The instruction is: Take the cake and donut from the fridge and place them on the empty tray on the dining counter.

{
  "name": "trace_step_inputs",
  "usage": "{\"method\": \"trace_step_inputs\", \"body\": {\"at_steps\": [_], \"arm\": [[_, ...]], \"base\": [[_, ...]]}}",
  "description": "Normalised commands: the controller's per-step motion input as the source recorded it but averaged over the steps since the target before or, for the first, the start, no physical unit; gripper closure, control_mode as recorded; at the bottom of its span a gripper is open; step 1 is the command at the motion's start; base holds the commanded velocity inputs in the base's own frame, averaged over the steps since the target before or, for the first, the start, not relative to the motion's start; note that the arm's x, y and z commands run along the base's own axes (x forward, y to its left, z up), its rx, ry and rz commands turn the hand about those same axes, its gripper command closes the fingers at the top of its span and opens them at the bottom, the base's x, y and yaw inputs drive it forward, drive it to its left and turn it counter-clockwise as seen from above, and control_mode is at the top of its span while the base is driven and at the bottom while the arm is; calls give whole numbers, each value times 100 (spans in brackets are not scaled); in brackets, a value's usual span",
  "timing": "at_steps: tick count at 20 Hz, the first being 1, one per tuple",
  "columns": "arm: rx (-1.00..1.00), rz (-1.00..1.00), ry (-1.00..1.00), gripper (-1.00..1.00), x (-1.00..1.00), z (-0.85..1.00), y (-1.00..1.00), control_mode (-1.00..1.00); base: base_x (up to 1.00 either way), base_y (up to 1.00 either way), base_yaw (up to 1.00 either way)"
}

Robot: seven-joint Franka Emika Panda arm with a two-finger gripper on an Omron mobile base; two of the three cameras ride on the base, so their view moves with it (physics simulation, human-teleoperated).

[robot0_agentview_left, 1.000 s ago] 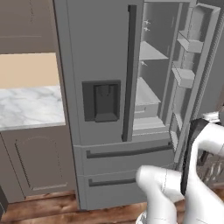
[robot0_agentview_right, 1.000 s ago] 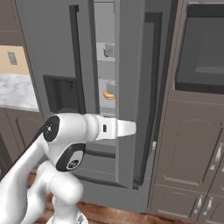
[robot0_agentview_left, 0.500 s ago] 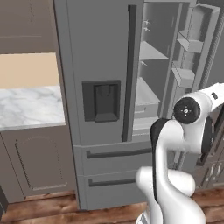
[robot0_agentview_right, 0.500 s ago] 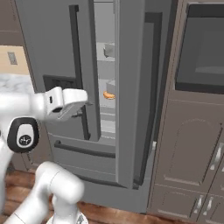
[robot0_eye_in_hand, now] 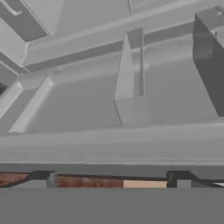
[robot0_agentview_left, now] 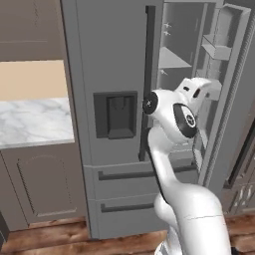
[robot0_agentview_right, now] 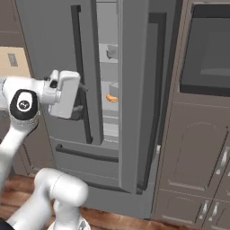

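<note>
One donut [robot0_agentview_right: 112,97] sits inside the open fridge [robot0_agentview_right: 134,90].

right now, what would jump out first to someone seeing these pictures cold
The fridge stands with its right door swung open, and a small orange-tan donut glows on a shelf in the gap, the one warm spot among the grey. The white arm is raised in front of the opening, its hand open and empty, facing the bare shelves.

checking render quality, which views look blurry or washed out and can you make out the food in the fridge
Hand view: soft, flat grey, fingers barely distinct. Right base view: the donut is a small blurred orange spot inside the fridge; cake not discernible. Left base view: even light, no glare.
</note>
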Motion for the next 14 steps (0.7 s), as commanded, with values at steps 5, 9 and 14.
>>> {"method": "trace_step_inputs", "body": {"at_steps": [5,9,14], "arm": [[-14,-19,26,-100,100,-17,-15,-100],[-1,-8,26,-100,100,-47,-80,-100],[0,2,39,-100,100,-32,-64,-100]], "base": [[0,0,0],[0,0,0],[0,0,0]]}}
